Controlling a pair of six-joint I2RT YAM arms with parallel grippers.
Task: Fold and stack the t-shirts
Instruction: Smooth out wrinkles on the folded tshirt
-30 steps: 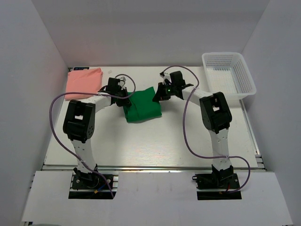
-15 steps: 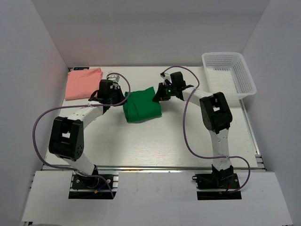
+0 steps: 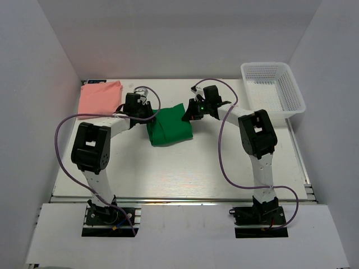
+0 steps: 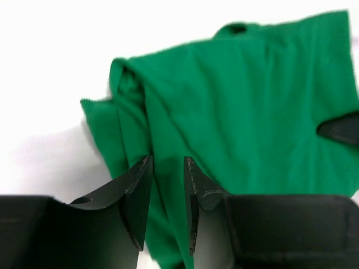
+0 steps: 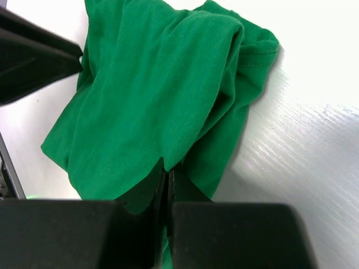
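Left wrist view: the left gripper is straddling the near edge of the green t-shirt, jaws slightly apart, having swung back from its left. Opposite it, the right gripper is clamping the shirt's right edge, so a two-handed fold is probably resuming. The pink t-shirt is lying well left of the left gripper.

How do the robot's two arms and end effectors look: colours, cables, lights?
The left arm and the right arm have white links and bulky black joint housings. A purple cable loops along each. The left end effector and the right end effector have matte black, wedge-shaped fingers. A green light glows near the right wrist.
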